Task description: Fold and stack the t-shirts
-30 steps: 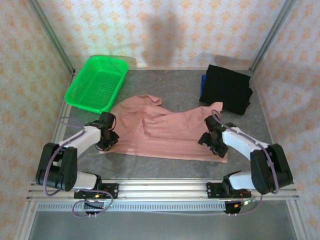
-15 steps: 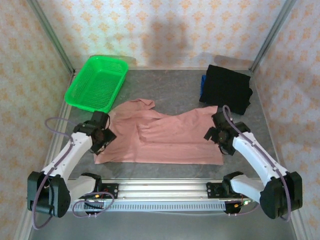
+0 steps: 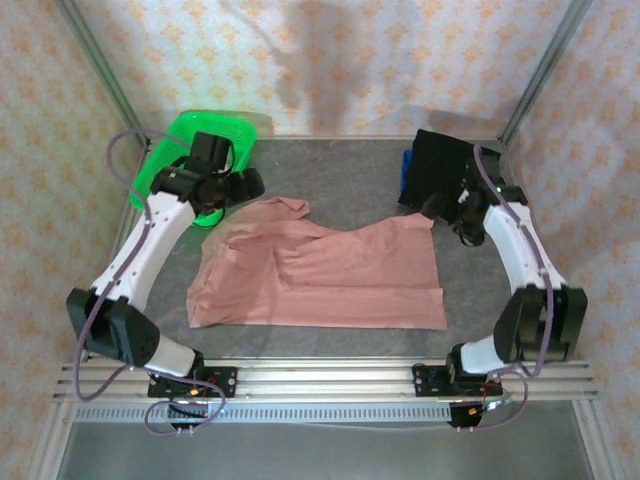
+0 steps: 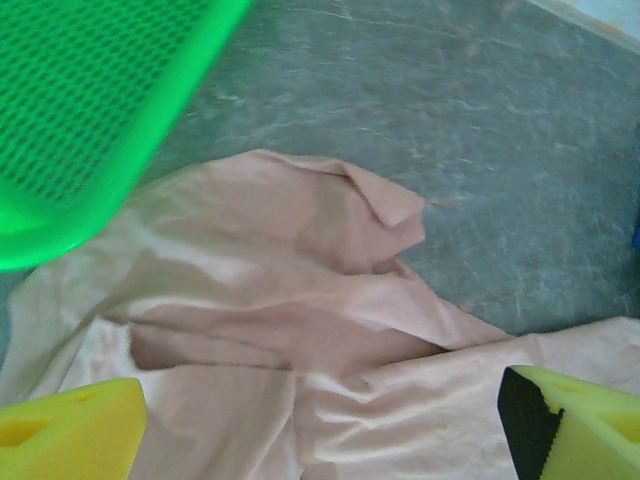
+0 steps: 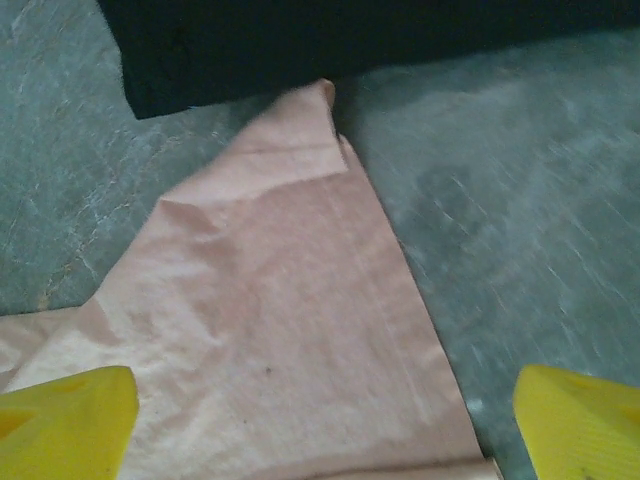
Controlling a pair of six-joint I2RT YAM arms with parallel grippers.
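One green basket (image 4: 90,100) beside pink t-shirt (image 3: 320,280) | black t-shirt (image 3: 432,160) back-right

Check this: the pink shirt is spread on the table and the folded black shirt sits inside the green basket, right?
Wrong on one point: the black shirt lies on the table, far right, not in the green basket. The top external view shows it.

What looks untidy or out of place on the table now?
The pink shirt is not flat: its far left part is bunched and folded over beside the green basket, and its far right corner is curled, reaching the edge of the black shirt.
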